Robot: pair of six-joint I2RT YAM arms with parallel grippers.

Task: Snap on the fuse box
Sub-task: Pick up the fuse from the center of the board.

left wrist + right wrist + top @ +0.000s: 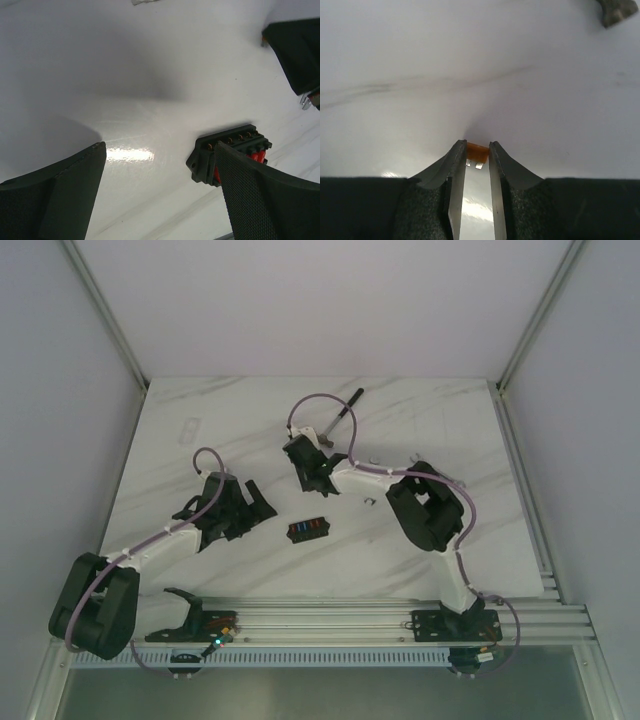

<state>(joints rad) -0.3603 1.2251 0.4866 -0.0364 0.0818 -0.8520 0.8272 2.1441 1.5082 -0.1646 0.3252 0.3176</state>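
Note:
The fuse box (pixel 307 530) is a small black box with red, blue and orange fuses, lying flat on the marble table in front of both arms. In the left wrist view the fuse box (pixel 231 148) is partly hidden behind my right-hand finger. My left gripper (pixel 261 500) (pixel 160 150) stands wide open just left of the box, with nothing between its fingers. My right gripper (pixel 312 483) (pixel 477 151) is down at the table behind the box. Its jaws are closed on a tiny orange fuse (pixel 477 149) whose metal prongs point toward the camera.
A black-handled tool (pixel 343 412) lies at the back of the table. A clear plastic piece (pixel 192 428) lies at the back left, and the open end of a wrench shows right of the fuse box. The right arm's elbow (pixel 425 508) rises at mid right.

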